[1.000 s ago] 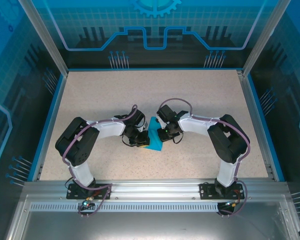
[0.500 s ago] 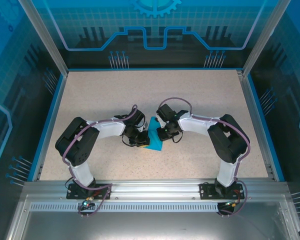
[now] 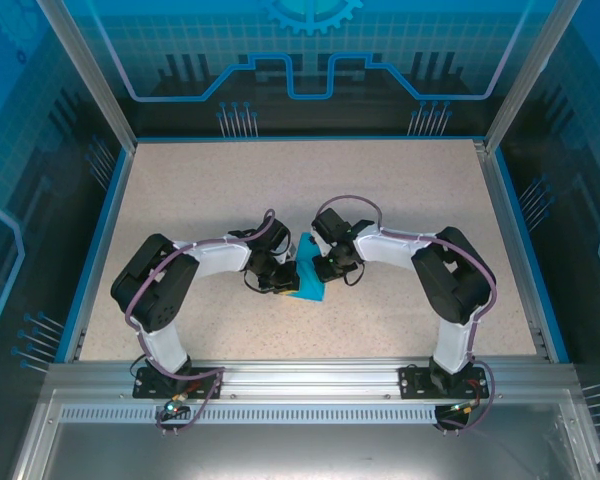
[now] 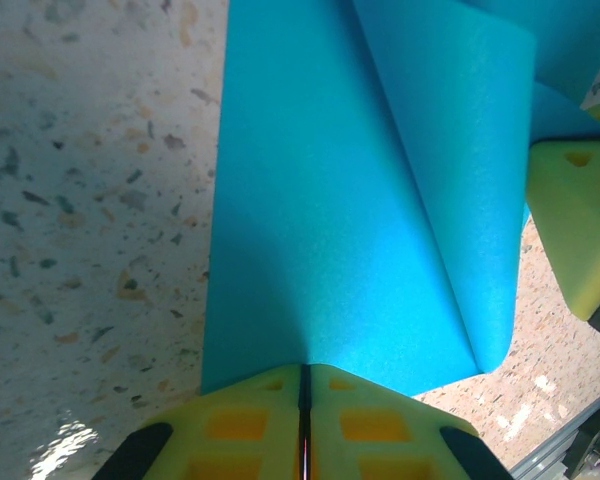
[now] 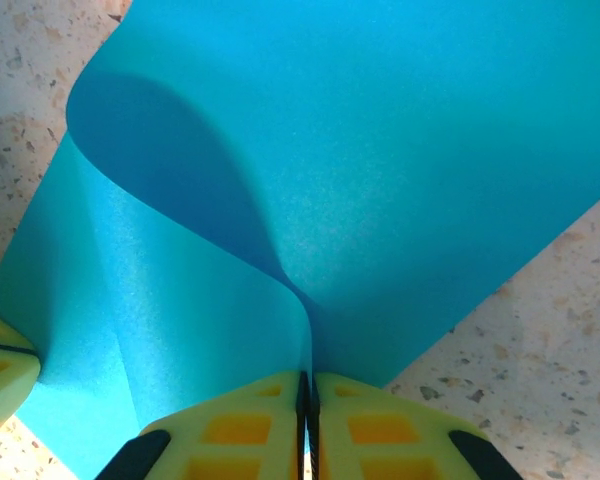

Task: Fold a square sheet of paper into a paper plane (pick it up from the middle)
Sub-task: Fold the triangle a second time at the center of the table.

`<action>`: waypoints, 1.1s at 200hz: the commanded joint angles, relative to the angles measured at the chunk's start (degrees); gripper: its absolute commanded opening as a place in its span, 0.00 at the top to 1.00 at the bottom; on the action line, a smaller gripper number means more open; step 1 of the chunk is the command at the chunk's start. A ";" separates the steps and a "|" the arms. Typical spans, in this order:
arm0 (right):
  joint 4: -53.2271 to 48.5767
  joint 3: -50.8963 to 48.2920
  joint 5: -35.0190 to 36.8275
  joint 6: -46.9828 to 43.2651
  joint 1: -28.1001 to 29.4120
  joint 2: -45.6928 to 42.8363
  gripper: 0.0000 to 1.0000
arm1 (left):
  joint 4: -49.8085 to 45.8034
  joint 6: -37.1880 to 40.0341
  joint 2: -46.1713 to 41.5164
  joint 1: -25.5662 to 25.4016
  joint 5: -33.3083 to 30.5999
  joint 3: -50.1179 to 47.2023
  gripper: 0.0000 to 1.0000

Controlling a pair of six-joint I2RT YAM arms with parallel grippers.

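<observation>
Left gripper (image 4: 303, 385) is clamped on the sheet of paper (image 4: 320, 200), its yellow pads pressed together with the sheet's edge pinched in the seam. Right gripper (image 5: 307, 392) is closed the same way, biting the paper where it curls up into a soft rounded fold. The paper is teal, unmarked and not flat: one flap is rolled over the other, with no sharp crease visible. In the left wrist view a yellow finger (image 4: 575, 220) of the right gripper sits at the sheet's right edge, touching it. From the top camera, both grippers meet over the paper near the middle of the speckled table (image 3: 400, 190), slightly toward the near side. The paper is mostly hidden under the fingers there, so the fold shape is hard to tell, possibly a loose half-fold.
</observation>
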 commanded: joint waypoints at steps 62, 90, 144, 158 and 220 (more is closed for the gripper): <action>-0.07 -0.85 0.55 -0.19 0.35 2.17 0.89 | 5.23 -5.92 -7.85 0.72 -2.13 0.29 0.85; 0.13 -1.03 0.55 -0.19 0.19 2.27 0.89 | 16.07 -12.90 -7.44 2.58 3.12 -1.90 0.86; 0.54 -1.28 0.02 -0.10 0.10 2.53 0.89 | 26.41 -20.52 -1.92 3.02 5.62 -3.47 0.87; 0.88 -1.47 -0.15 -0.01 0.14 2.54 0.89 | 27.54 -21.03 -0.96 3.03 5.78 -3.87 0.87; 1.25 -1.47 -0.33 0.16 0.09 3.22 0.89 | 28.23 -20.82 1.21 3.03 5.49 -5.06 0.87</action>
